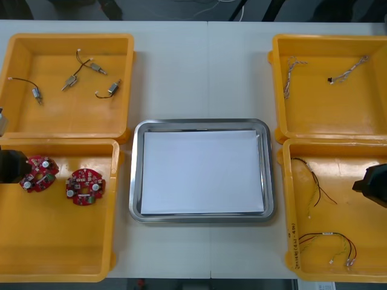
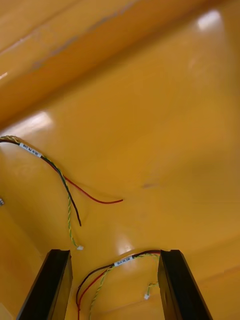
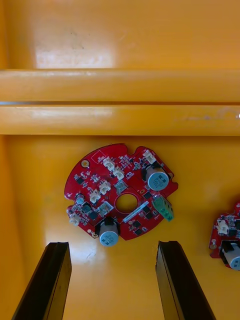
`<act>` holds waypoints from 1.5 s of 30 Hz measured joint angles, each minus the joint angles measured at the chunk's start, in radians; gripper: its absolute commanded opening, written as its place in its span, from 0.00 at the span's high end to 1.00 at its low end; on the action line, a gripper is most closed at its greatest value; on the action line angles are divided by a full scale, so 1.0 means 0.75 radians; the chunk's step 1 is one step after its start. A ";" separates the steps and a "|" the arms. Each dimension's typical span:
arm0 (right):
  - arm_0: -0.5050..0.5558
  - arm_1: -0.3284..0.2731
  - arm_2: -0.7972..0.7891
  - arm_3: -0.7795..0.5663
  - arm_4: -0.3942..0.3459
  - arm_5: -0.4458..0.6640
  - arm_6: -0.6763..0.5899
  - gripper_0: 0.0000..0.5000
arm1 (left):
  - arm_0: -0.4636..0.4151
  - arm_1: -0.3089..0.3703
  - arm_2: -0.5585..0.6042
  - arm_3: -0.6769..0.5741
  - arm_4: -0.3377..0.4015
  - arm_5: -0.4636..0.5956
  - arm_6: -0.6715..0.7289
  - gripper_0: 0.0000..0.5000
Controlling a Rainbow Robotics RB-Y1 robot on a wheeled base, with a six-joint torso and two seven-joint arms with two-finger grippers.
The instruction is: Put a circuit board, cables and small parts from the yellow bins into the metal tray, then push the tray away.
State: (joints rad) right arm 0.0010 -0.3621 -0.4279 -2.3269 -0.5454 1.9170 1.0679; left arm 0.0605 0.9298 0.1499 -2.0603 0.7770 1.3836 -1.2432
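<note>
left wrist view: left pincer (image 3: 114, 245) spread over circuit board (image 3: 100, 192); right pincer (image 2: 114, 252) spread, cables (image 2: 122, 260).

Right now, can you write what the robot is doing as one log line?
left tool open over circuit board | right tool open over red and yellow cable | metal tray holds no parts

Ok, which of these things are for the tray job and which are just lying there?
For the job: metal tray, yellow bins, circuit board ahead of the open left gripper, red and yellow cables at the open right gripper, twisted cables, small metal parts.
Lying about: probably the second board beside it; the table.
</note>
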 measured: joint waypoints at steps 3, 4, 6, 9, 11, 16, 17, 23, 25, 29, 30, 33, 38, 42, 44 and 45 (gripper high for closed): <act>0.029 0.026 0.008 -0.002 0.002 0.000 -0.157 0.00 | 0.025 0.000 -0.013 0.012 -0.008 -0.058 0.000 0.00; 0.038 0.033 0.011 -0.002 0.003 0.000 -0.206 0.00 | 0.032 0.000 -0.017 0.017 -0.009 -0.075 0.000 0.00; 0.057 0.044 0.019 -0.002 0.012 0.000 -0.295 0.00 | 0.044 0.000 -0.025 0.028 -0.015 -0.098 0.000 0.00; 0.079 0.055 0.032 -0.003 0.015 0.000 -0.361 0.00 | 0.055 0.000 -0.043 0.038 -0.039 -0.122 0.000 0.00; 0.093 0.059 0.046 -0.003 0.016 0.000 -0.393 0.00 | 0.059 0.000 -0.062 0.048 -0.058 -0.149 0.000 0.00; 0.135 0.061 0.090 -0.003 0.039 0.000 -0.541 0.00 | 0.060 0.000 -0.117 0.090 -0.086 -0.221 0.000 0.00; 0.144 0.061 0.098 -0.003 0.043 0.000 -0.559 0.00 | 0.060 0.000 -0.125 0.095 -0.092 -0.229 0.000 0.00; 0.196 0.061 0.131 0.000 0.057 0.000 -0.564 0.00 | 0.061 0.000 -0.163 0.100 -0.124 -0.237 0.000 0.00; 0.209 0.062 0.137 0.006 0.059 0.000 -0.564 0.00 | 0.061 0.000 -0.171 0.100 -0.131 -0.238 0.000 0.00; 0.218 0.062 0.145 0.046 0.064 -0.021 -0.564 0.00 | 0.062 0.000 -0.190 0.103 -0.154 -0.251 0.000 0.00; 0.218 0.062 0.147 0.058 0.064 -0.033 -0.564 0.00 | 0.062 0.000 -0.195 0.104 -0.158 -0.253 0.000 0.00; 0.218 0.063 0.150 0.098 0.064 -0.080 -0.569 0.00 | 0.062 0.000 -0.203 0.106 -0.162 -0.256 0.000 0.00; 0.218 0.063 0.150 0.156 0.065 -0.151 -0.576 0.00 | 0.066 0.000 -0.207 0.107 -0.164 -0.271 0.000 0.00; 0.218 0.063 0.161 0.207 0.076 -0.195 -0.577 0.00 | 0.070 0.000 -0.213 0.107 -0.174 -0.279 0.000 0.00; 0.218 0.063 0.167 0.227 0.084 -0.215 -0.577 0.00 | 0.070 0.000 -0.222 0.107 -0.182 -0.281 0.000 0.00; 0.219 0.063 0.170 0.236 0.087 -0.224 -0.577 0.00 | 0.070 0.000 -0.226 0.108 -0.184 -0.281 0.000 0.00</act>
State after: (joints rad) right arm 0.1650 -0.3151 -0.3006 -2.1498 -0.4802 1.7487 0.6353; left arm 0.1129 0.9298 -0.0196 -1.9796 0.6388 1.1727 -1.2435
